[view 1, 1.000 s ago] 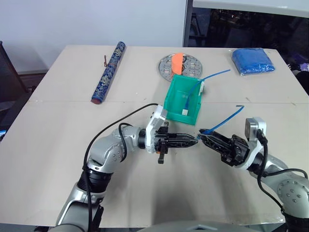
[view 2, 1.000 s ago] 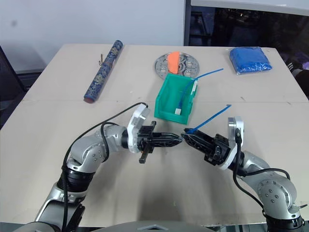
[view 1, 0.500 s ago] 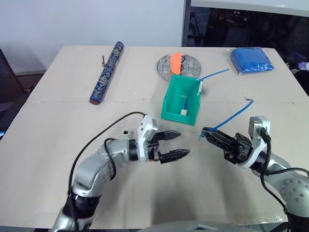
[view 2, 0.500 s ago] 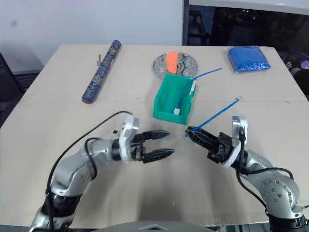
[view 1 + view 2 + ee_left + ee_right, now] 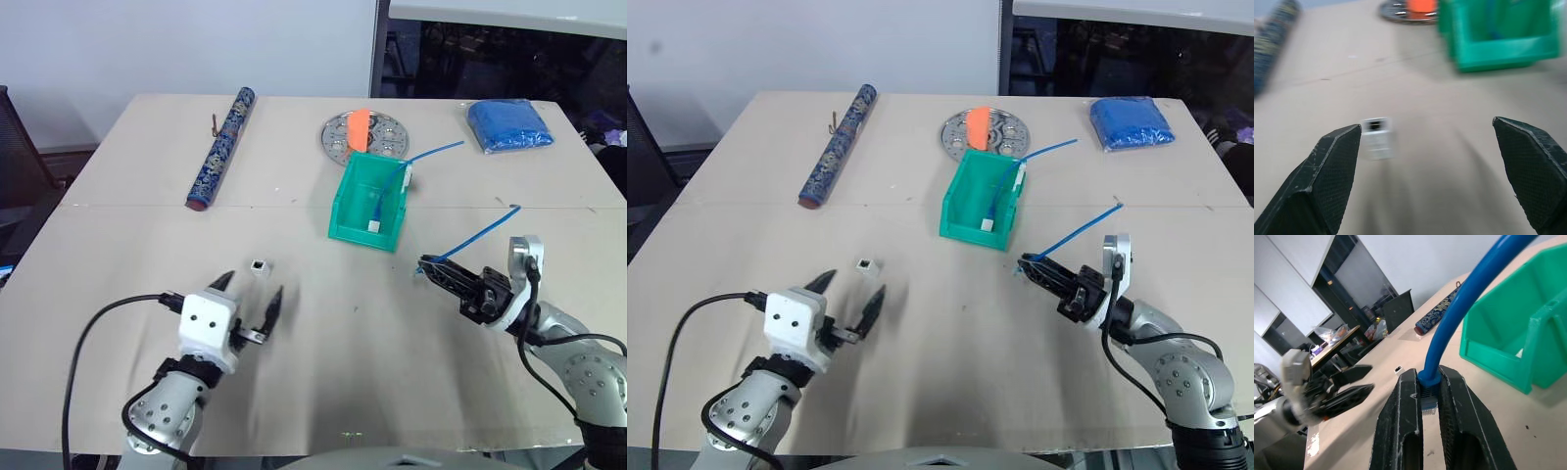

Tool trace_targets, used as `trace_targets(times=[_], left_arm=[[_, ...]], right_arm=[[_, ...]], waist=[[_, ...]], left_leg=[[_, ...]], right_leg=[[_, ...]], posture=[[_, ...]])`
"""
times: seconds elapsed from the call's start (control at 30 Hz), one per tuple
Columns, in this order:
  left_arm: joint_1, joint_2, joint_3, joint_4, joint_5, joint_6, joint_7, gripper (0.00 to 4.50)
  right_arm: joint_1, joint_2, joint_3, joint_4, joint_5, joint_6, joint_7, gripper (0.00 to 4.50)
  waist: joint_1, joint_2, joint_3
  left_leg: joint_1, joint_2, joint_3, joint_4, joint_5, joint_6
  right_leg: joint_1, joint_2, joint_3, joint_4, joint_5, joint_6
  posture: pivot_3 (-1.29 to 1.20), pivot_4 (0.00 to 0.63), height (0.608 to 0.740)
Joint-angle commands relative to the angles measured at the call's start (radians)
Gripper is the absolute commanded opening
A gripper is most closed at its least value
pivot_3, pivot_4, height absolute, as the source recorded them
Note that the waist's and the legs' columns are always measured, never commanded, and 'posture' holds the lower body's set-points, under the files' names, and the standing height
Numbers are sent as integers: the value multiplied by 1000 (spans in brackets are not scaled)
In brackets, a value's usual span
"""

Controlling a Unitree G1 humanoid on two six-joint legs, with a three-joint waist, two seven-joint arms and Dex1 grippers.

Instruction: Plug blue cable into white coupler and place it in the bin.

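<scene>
With the right hand (image 5: 432, 264) pinching the blue cable (image 5: 477, 235) by its plug at right of frame, the left hand (image 5: 252, 300), fingers spread, is lining up on the white coupler (image 5: 259, 265) lying on the table (image 5: 118, 245) just beyond, needing to close on it before plugging and binning in the bin (image 5: 343, 220).

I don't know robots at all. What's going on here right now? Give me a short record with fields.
left end effector: open, empty, just short of the white coupler
white coupler: loose on the table
right end effector: shut on the plug end of the blue cable
blue cable: rises back from the grip, free end in the air
bin: green, already holds another cable with a coupler
table: also a patterned roll, metal plate, blue cloth
</scene>
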Motion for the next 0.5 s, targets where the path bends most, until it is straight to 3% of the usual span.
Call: trace_targets(times=[0.03, 0.3, 0.37, 0.5], left_arm=[[-36, 7, 1, 108, 80, -65, 40, 4401], [-250, -16, -73, 387, 122, -116, 47, 4401], [-283, -18, -81, 425, 117, -125, 38, 3874], [-291, -2, -89, 457, 93, -145, -11, 2072]], right_arm=[[-7, 10, -5, -14, -5, -19, 5, 0], [19, 49, 12, -40, -37, -33, -21, 0], [21, 57, 13, -45, -41, -37, -27, 0], [31, 62, 10, -58, -47, -41, -33, 0]], waist=[[0, 0, 0], [5, 1, -2], [4, 2, -2], [3, 5, -6]], left_leg=[[0, 0, 0, 0, 0, 0], [-1, 0, 0, 0, 0, 0], [-1, 0, 0, 0, 0, 0], [0, 0, 0, 0, 0, 0]], right_leg=[[0, 0, 0, 0, 0, 0], [0, 0, 0, 0, 2, 4], [0, 0, 0, 0, 2, 4], [0, 0, 0, 1, 2, 3]], posture=[[0, 150, 740], [0, 150, 740], [0, 150, 740], [0, 150, 740]])
